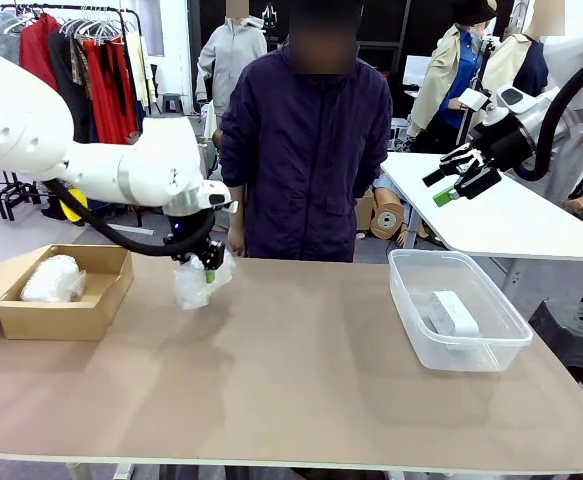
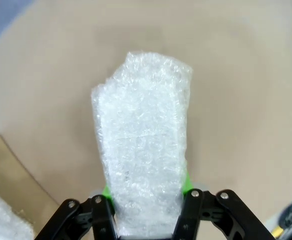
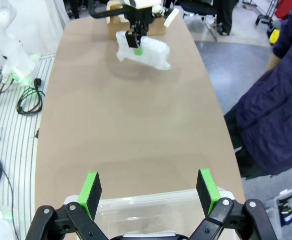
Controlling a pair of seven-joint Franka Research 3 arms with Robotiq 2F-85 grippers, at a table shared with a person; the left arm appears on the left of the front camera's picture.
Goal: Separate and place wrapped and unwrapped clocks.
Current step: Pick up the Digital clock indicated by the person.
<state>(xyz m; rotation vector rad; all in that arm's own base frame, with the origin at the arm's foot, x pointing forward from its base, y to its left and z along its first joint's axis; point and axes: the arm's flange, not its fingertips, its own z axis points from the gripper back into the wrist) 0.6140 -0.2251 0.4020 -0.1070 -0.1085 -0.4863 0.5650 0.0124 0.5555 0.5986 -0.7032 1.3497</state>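
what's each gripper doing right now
left gripper: closed, holding a bubble-wrapped clock
right gripper: open, holding nothing

Shiny bubble-wrap bundle (image 2: 143, 160), matt brown tabletop (image 1: 291, 380), clear glossy plastic bin (image 1: 471, 357), plain cardboard box (image 1: 56, 322)

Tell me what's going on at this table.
The left gripper is shut on a bubble-wrapped bundle, holding it above the table beside the cardboard box, where another wrapped bundle lies. The right gripper hangs open over the clear bin holding the bare white clock. A person stands at the far side.
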